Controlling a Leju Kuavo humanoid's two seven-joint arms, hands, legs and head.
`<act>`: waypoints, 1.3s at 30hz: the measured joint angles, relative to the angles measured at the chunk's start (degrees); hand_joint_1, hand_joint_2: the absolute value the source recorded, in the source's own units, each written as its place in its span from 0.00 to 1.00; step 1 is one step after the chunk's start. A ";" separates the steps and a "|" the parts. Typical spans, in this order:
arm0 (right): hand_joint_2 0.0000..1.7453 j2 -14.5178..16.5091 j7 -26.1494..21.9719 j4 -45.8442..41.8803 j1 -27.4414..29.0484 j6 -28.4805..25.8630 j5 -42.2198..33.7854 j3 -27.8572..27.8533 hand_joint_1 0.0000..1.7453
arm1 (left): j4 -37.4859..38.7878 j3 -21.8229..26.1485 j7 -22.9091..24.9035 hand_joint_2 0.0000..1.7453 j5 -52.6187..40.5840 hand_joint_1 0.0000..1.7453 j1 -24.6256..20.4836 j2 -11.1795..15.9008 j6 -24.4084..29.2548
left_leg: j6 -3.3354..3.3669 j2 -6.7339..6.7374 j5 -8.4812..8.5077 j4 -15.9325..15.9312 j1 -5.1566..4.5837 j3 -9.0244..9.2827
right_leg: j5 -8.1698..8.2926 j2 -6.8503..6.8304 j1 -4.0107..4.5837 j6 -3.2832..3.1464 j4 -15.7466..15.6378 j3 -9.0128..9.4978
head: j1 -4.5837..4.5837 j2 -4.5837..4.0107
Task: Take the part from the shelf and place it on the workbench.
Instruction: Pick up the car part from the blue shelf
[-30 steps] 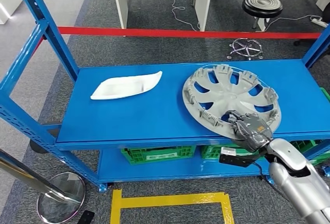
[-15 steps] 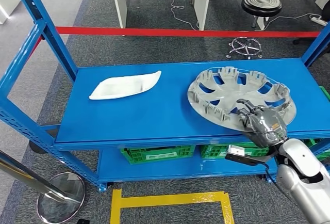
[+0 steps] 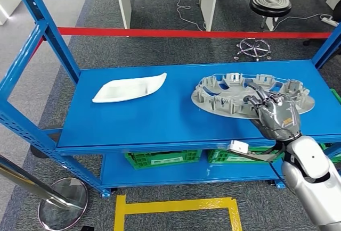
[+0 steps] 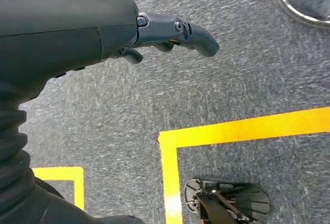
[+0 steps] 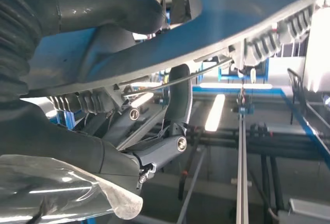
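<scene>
Right hand (image 3: 277, 116) grips the hubcap (image 3: 241, 95) tilted above the shelf's (image 3: 169, 114) near right edge; left hand (image 4: 116, 33) hangs empty, fingers apart.

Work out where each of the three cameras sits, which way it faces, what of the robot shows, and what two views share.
Head view: high on the body, looking down at the blue shelf; right robot hand holds the hubcap.
Left wrist view: behind the left robot hand, facing carpet and yellow tape.
Right wrist view: behind the right robot hand, under the hubcap.
Shared: hubcap and right robot hand, head and right wrist views.
</scene>
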 joint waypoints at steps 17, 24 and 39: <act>1.00 2.94 2.44 -0.21 -7.80 -1.15 7.37 1.23 1.00 | 0.00 1.28 1.96 1.00 0.24 0.00 -0.56 -0.41 1.72 | -0.01 0.01 0.02 0.01 -0.01 -0.08 | 0.00 0.02 -0.01 0.00 0.06 -0.08 | 0.00 0.00; 1.00 2.97 3.32 0.57 -16.80 0.51 9.31 2.64 1.00 | 0.00 1.59 1.78 1.00 0.47 0.00 -0.77 -0.81 2.15 | -0.01 0.00 0.03 0.03 -0.01 -0.10 | 0.00 0.01 -0.01 0.00 0.06 -0.13 | 0.00 0.00; 1.00 2.97 4.09 -0.33 -19.15 1.67 7.59 6.33 1.00 | 0.00 3.98 5.29 1.00 2.24 0.00 -1.06 -1.06 4.82 | 1.14 0.12 0.70 -0.03 -0.27 -0.42 | 0.52 0.01 -0.39 0.89 -0.35 -0.45 | -0.02 0.00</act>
